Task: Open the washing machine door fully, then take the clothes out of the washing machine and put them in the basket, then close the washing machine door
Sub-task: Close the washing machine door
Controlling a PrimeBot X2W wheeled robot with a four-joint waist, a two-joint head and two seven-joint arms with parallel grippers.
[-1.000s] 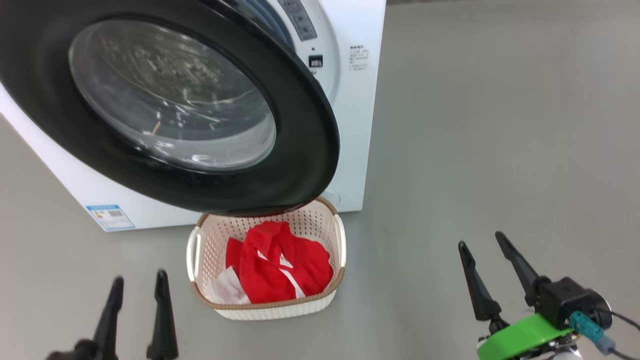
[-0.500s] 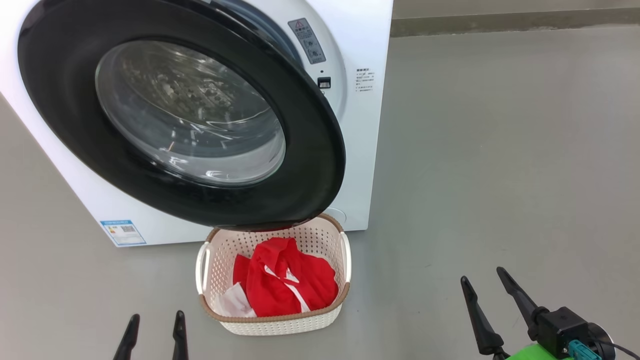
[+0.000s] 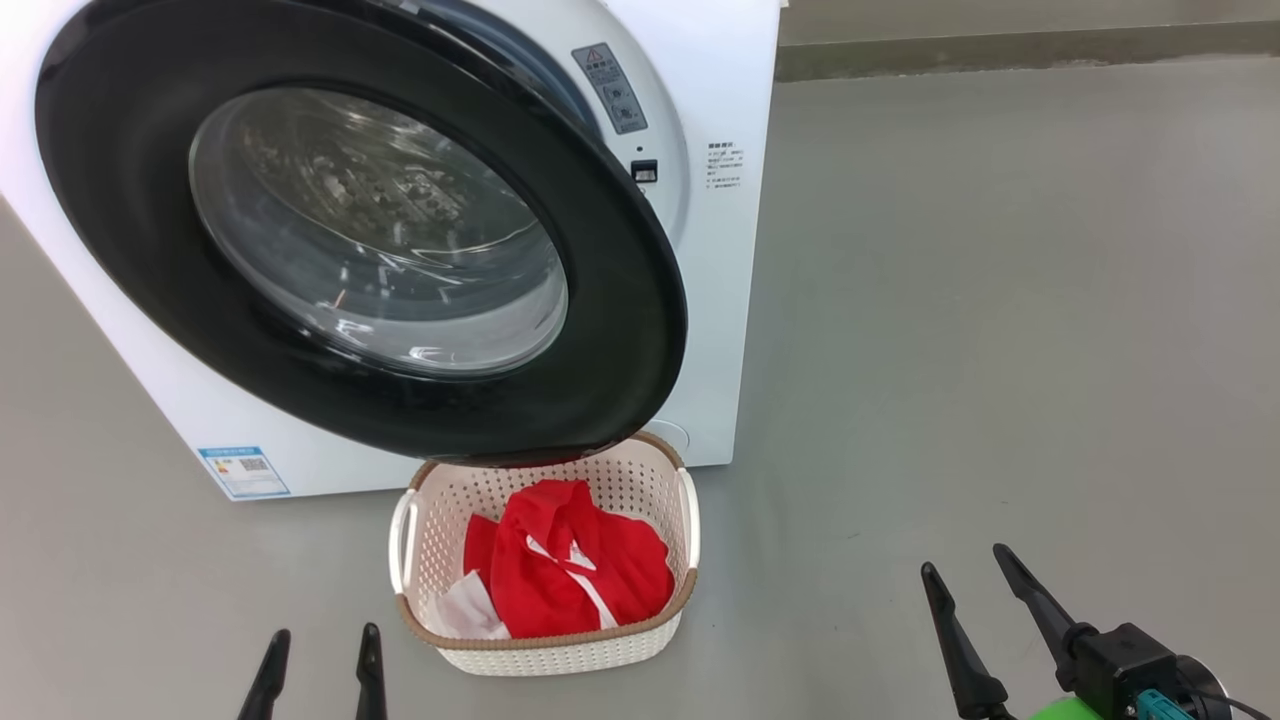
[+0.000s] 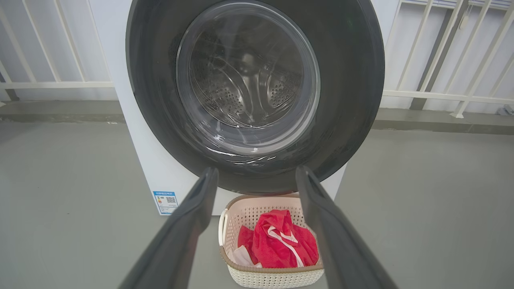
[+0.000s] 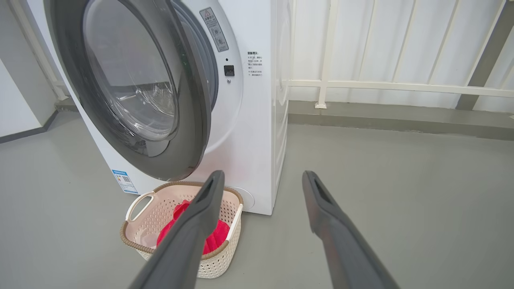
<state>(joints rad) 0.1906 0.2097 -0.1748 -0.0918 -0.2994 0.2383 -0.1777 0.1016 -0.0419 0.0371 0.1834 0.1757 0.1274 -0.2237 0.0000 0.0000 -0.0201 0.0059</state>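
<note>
Since the clothes [image 3: 565, 560] lie in the basket [image 3: 545, 640]: by my reading you have only the closing left; the red heap and a white piece sit inside its rim.
Door [image 3: 620, 330]: ajar, swung out from the washer [image 3: 720, 300] on its left side, its lower rim hanging over the basket's far end; through it you see bare drum [image 4: 245, 92], with no red in it.
Left gripper [image 3: 325, 640]: fingers [image 3: 268, 680] spread, holding nothing, low beside the basket's near corner and well apart from the door.
Right gripper [image 3: 965, 562]: spread too, empty, over bare floor [image 3: 1000, 300] to the right of the basket.
Why so: both seem drawn back to give you a plain look before the push.
Edges: the door's free edge is on the right, with a gap to the washer front; that is your likely contact.
Room: there is open floor right of the washer. The basket stands just before it, under the door's sweep, and you cannot tell how closely the rim clears.
</note>
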